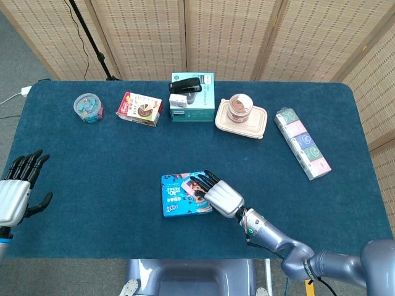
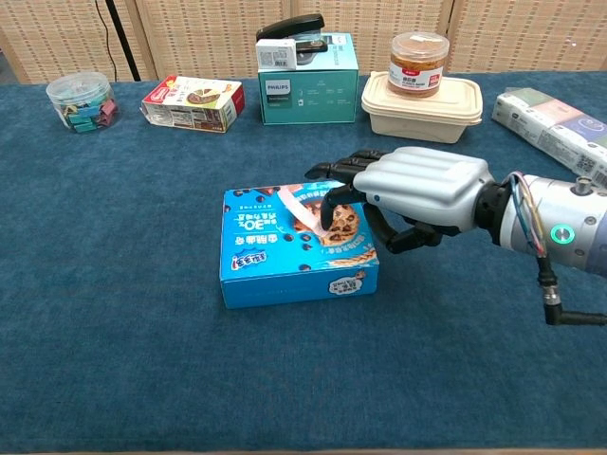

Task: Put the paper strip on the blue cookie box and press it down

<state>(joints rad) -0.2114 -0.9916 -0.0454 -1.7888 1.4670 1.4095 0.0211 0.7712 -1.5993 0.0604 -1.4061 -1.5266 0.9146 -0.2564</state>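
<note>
paper strip point(image 2: 300, 210) slanting across blue cookie box point(image 2: 285, 248), right hand point(image 2: 417, 194) touching

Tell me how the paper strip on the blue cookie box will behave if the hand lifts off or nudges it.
The paper strip looks thin and floppy, so it would likely bend rather than slide. It is probably very light; the right hand touches it on the blue cookie box, and it may shift or curl once released.
</note>
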